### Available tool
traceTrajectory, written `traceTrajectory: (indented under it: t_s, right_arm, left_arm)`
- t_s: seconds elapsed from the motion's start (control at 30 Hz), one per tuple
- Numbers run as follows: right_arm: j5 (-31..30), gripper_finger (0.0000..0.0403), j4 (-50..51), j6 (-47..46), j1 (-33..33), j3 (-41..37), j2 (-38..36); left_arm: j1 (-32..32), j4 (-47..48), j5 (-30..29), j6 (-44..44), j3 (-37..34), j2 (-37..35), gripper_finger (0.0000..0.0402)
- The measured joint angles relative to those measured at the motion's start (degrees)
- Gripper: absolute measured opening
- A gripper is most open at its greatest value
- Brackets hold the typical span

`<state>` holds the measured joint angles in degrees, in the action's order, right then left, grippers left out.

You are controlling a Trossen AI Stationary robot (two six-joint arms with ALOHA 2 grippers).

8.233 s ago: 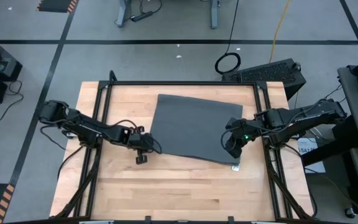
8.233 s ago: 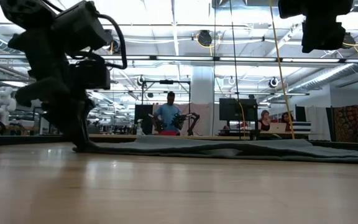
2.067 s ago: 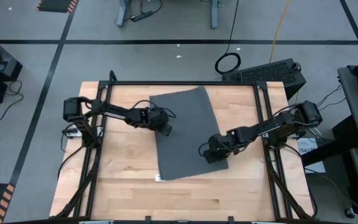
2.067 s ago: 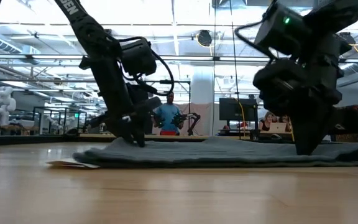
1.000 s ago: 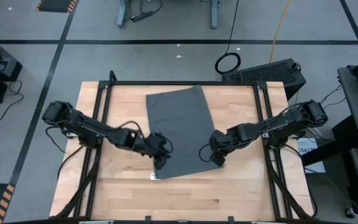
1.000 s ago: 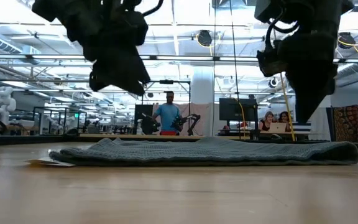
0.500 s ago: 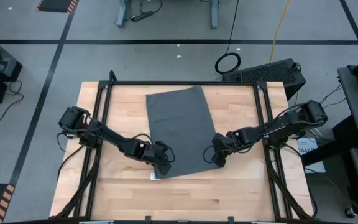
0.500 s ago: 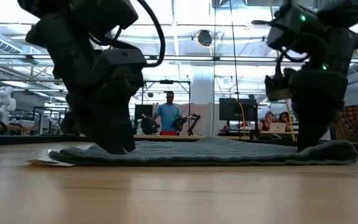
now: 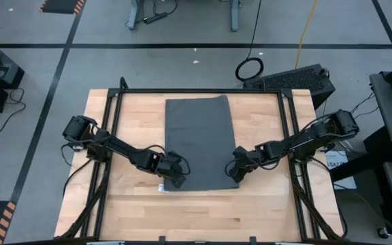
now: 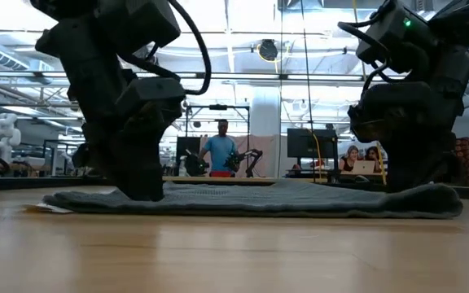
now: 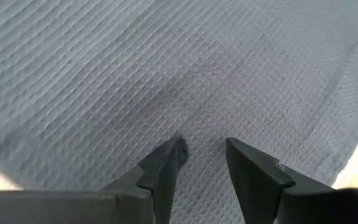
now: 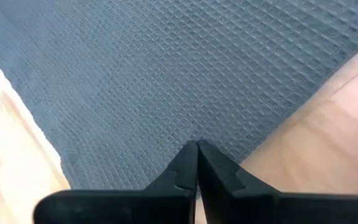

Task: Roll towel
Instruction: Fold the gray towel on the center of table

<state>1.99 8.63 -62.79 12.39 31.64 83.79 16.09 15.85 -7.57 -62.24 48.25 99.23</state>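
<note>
The dark grey towel [image 9: 199,139] lies flat and spread out on the wooden table [image 9: 128,218], its long sides running near to far. Its white tag [image 9: 160,188] sticks out at the near left corner. My left gripper [image 9: 177,179] is down on the towel's near left corner, fingers a little apart. My right gripper [image 9: 237,174] is down on the near right corner, fingers shut. In the low view both grippers [image 10: 141,194] [image 10: 405,185] reach down to the cloth [image 10: 259,198]. My left gripper [image 11: 204,148] sets its two fingertips [image 11: 174,151] on the towel's top face [image 11: 201,127] near the near left corner, from above, with a small gap between them. No cloth is gathered between them. The towel lies flat on the table. My right gripper [image 12: 197,144] presses its shut fingertips [image 12: 188,155] down on the towel's top face [image 12: 194,127] close to the near right corner. It comes from above, slanting. The towel lies flat, with bare wood showing on both sides of the corner.
Black frame rails [image 9: 107,136] [image 9: 292,136] run along the table's left and right sides. Bare wood [image 9: 203,214] lies between the towel and the near edge. People [image 10: 221,150] stand in the room far behind the table.
Both grippers have come down from above the towel onto its near corners. The towel's near end has then slid toward the table's left edge while the far end has shifted right about as much. The towel has turned about and now lies squarer to the table.
</note>
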Motion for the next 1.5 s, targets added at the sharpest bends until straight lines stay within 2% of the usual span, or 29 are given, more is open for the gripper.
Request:
traceTrajectory:
  t_s: [0.17,0.3,0.47,0.6,0.73,0.87,1.07,1.2,1.5]
  right_arm:
    - [1.42,0.0004,-4.55,-5.19,0.33,-0.07,-0.68]
    - [0.95,0.0004,-8.55,-4.05,0.91,1.91,-4.98]
    - [3.78,0.0004,-5.32,3.95,2.64,5.90,-11.67]
    - [4.53,0.0004,1.01,12.68,8.02,8.31,-14.99]
    - [3.95,0.0004,5.49,21.28,13.45,8.61,-14.99]
    - [3.77,0.0004,5.54,32.92,16.00,8.61,-12.36]
    - [2.48,0.0008,2.70,38.63,16.21,8.61,-6.28]
    - [2.63,0.0048,-1.81,42.55,17.10,8.66,-3.22]
    - [-3.58,0.0225,1.21,52.61,18.11,8.68,-2.12]
  left_arm:
    - [-0.69,3.49,2.21,3.20,-0.28,-2.44,0.0147]
    - [-0.61,4.83,5.53,5.44,-0.46,-7.29,0.0147]
    - [0.37,6.91,7.59,6.08,-0.37,-15.79,0.0148]
    - [3.30,6.98,7.74,7.76,-0.33,-22.99,0.0148]
    - [7.26,7.21,7.47,12.30,-0.26,-27.77,0.0148]
    - [10.85,9.12,7.24,19.83,-0.26,-28.29,0.0148]
    - [14.16,9.18,4.82,35.14,-0.26,-25.57,0.0159]
    - [13.91,8.66,3.65,38.87,-0.26,-22.37,0.0189]
    - [15.64,8.70,4.05,35.29,-0.26,-19.47,0.0278]
